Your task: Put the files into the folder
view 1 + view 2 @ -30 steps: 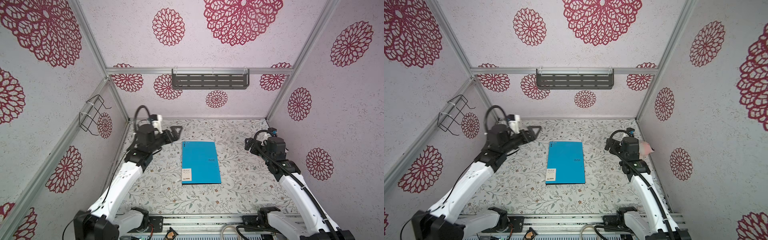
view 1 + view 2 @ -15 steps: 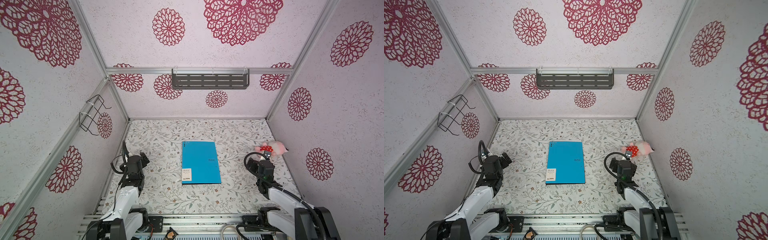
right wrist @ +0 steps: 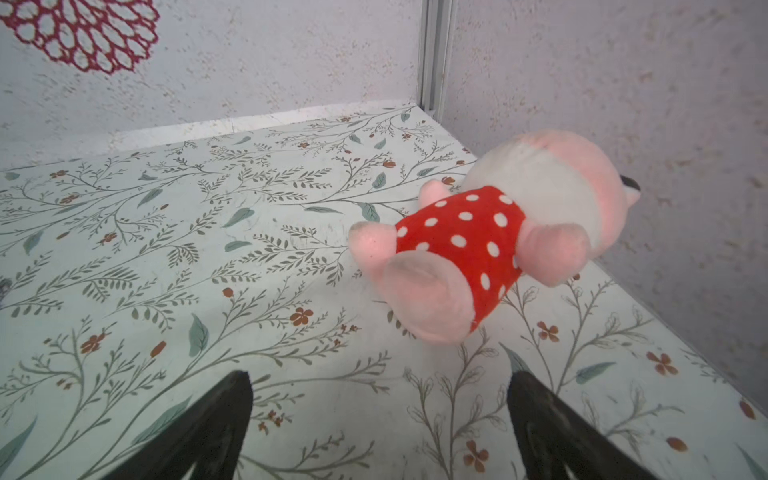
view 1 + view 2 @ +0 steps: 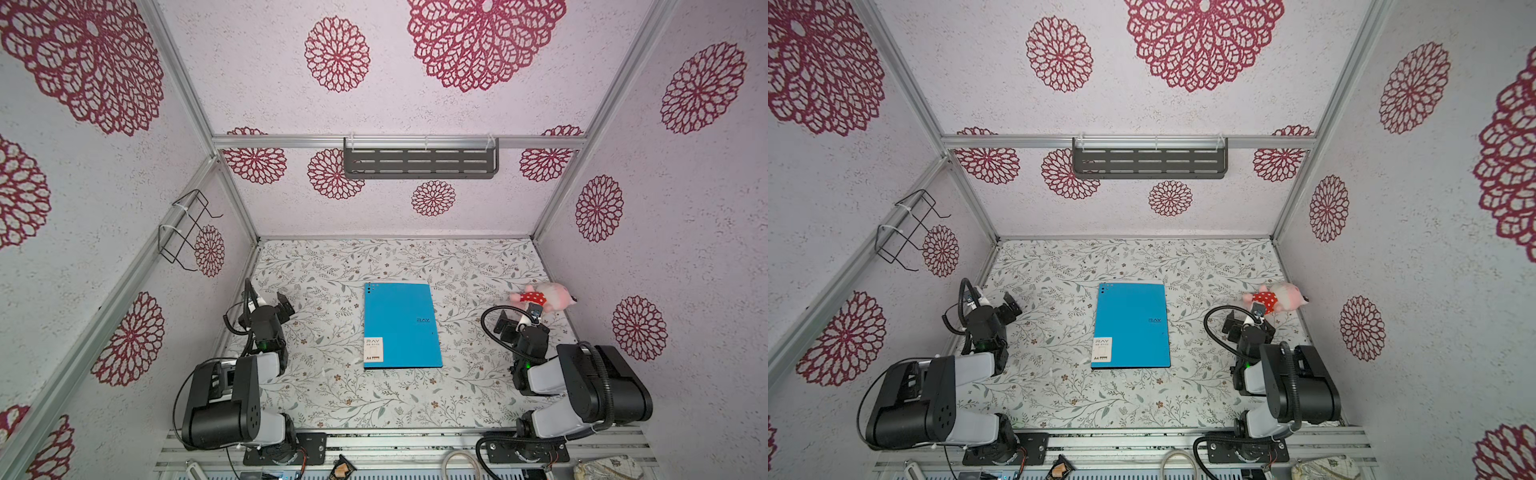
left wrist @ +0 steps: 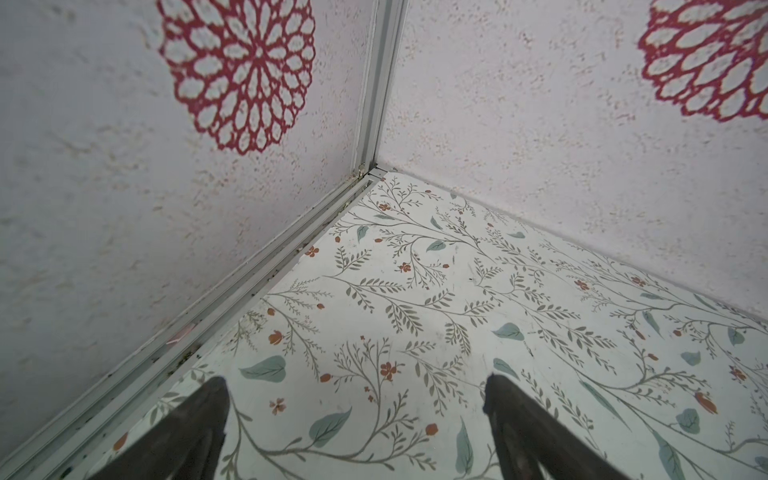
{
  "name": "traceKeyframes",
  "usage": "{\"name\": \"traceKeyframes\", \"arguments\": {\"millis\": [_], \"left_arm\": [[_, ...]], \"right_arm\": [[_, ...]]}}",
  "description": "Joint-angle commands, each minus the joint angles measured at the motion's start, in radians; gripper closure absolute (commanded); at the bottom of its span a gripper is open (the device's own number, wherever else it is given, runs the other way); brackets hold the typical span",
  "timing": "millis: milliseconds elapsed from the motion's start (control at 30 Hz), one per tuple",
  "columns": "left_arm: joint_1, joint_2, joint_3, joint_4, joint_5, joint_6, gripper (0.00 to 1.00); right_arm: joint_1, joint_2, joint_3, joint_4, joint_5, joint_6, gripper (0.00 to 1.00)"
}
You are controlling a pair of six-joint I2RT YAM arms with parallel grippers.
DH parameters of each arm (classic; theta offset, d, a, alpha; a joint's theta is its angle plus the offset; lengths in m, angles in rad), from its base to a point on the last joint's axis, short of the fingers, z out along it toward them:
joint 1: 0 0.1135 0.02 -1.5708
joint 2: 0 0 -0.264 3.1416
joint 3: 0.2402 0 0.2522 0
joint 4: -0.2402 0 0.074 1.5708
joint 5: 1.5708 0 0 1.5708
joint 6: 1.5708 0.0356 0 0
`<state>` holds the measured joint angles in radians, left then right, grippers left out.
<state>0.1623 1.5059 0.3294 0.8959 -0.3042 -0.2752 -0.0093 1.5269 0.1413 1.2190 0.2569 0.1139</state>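
Left gripper (image 5: 355, 384): jaws wide open, empty, low over the tabletop by the left wall, facing the far-left corner. Flat bright-blue A4 folder (image 4: 401, 326) lies closed mid-tabletop, to the right of those jaws. Its long axis runs front-to-back, and both arms look about equally near. No loose white sheets in view, can't tell if they're inside. Right gripper (image 3: 378, 380): jaws wide open, empty, folder off to its left. Pink plush toy in red dotted dress (image 3: 490, 245) just ahead, by the right wall. Floral-print tabletop (image 4: 332, 399) flat, walled on 3 sides.
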Motion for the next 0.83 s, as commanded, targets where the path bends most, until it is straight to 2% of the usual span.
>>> {"name": "traceKeyframes", "arguments": {"millis": [0,33,67,133,800], "left_arm": [[-0.012,0.059,0.019,0.132,0.057,0.082,0.01],[-0.027,0.038,0.07,-0.012,0.056,0.09,0.02],[-0.041,0.038,0.107,-0.073,0.044,0.106,0.01],[-0.044,0.07,0.098,0.004,0.037,0.126,0.01],[-0.064,0.054,0.08,0.022,0.01,0.142,0.02]], "right_arm": [[-0.002,-0.008,0.077,0.018,-0.032,-0.037,0.01],[0.009,0.001,0.099,-0.009,-0.033,-0.052,0.01],[0.016,-0.005,0.115,-0.052,-0.016,-0.051,0.01],[0.017,-0.003,0.115,-0.048,-0.016,-0.052,0.01],[0.038,0.0,0.127,-0.059,-0.041,-0.092,0.01]]}}
